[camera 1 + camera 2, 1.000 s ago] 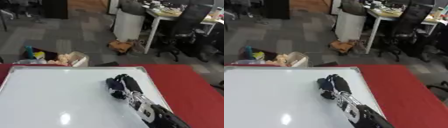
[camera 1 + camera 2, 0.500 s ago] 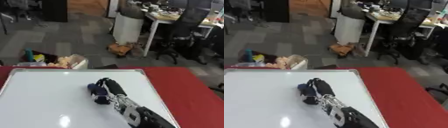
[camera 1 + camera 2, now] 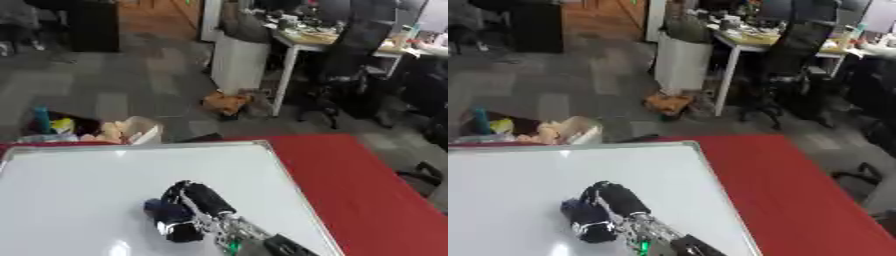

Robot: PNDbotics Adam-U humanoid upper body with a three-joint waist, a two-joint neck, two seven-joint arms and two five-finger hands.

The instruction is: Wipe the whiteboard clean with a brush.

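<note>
Right robot hand [image 3: 203, 207], fingers curled round a dark blue brush [image 3: 171, 219], presses it on the large white metal-framed whiteboard [image 3: 87, 185], lying flat on the red desk [image 3: 350, 185].

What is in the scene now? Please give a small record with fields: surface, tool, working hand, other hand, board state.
surface: whiteboard lying flat on a red table
tool: dark blue brush, pressed on the board
working hand: right hand, fingers curled over the brush, arm coming from the lower right
other hand: left hand not in view
board state: no marks visible on the white area
</note>
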